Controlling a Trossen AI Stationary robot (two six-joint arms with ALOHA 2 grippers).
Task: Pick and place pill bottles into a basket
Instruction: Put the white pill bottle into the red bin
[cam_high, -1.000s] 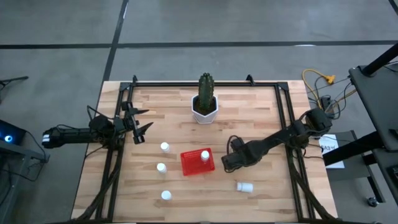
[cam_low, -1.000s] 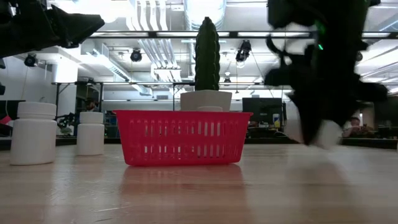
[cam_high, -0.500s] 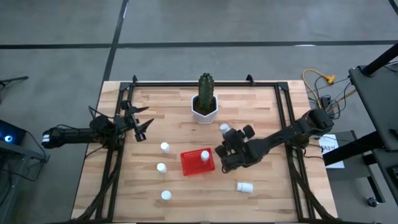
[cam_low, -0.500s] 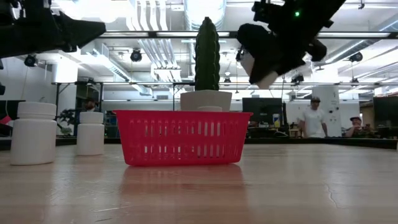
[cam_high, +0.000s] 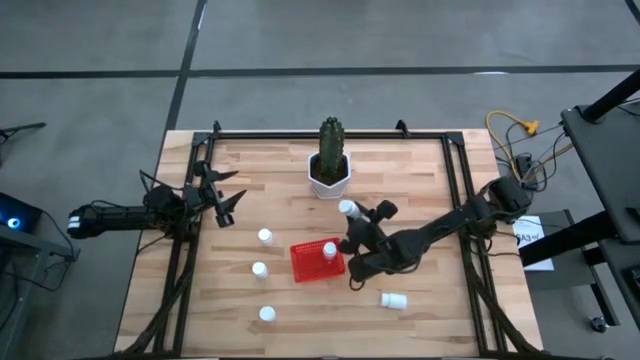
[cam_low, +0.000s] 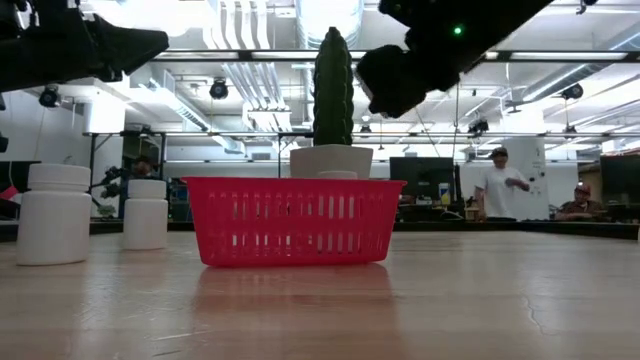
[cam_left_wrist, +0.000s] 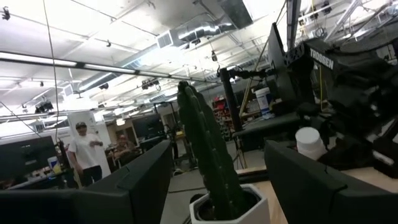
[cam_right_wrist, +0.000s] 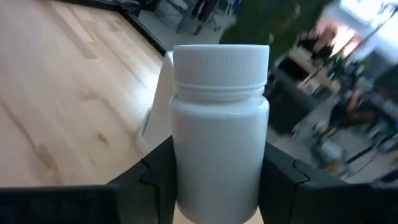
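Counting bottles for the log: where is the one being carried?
In the high view, the pill bottle sits in the right gripper, between the basket and cactus pot.

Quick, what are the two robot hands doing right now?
Left gripper: open, holding nothing, parked at the table's left edge.
Right gripper: closed on a pill bottle.

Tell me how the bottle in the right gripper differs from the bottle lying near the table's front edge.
The held bottle is in the air, clamped between the right gripper's fingers beside the basket; the lying bottle rests on the table, touched by nothing. The held one shows its cap clear of the fingers; the other lies on its side. Both are small, white and capped.
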